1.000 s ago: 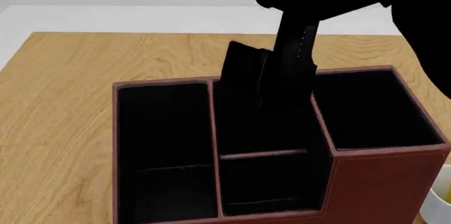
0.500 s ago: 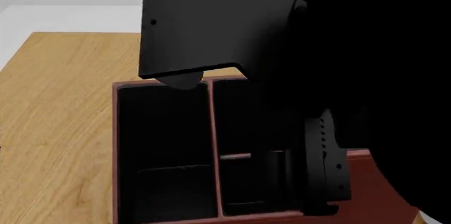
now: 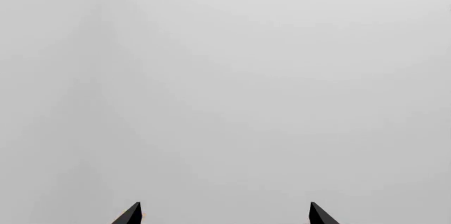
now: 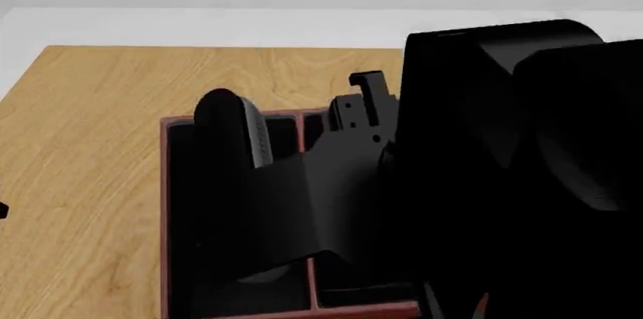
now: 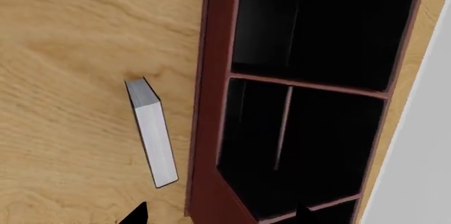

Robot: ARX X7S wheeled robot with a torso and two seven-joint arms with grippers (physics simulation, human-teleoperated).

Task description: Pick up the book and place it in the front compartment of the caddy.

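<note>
We judge the task barely begun: the book (image 5: 152, 133) is outside the caddy (image 5: 211, 65), standing on edge on the bench (image 5: 71, 34), white pages showing, left of centre in the right wrist view, just beside the caddy's red-brown wall but seemingly not touching it. Every compartment we can see is dark and holds no book. Left to do: grasp the book, lift it over the wall, and lower it into the front compartment.

The right gripper (image 5: 219, 214) shows only two dark tips at the lower edge of its wrist view, set well apart with nothing between them, so we read it as wide. The left gripper (image 3: 224, 213) likewise shows two tips spread wide at the bottom of its frame, against blank grey; it holds nothing.

In the head view the right arm (image 4: 483, 183) now sprawls across the caddy (image 4: 164, 206) from the right, covering most of it. A second ago it reached down from the upper right into the middle compartments, leaving both outer ones plain; half a second ago it blocked the upper centre and right.
</note>
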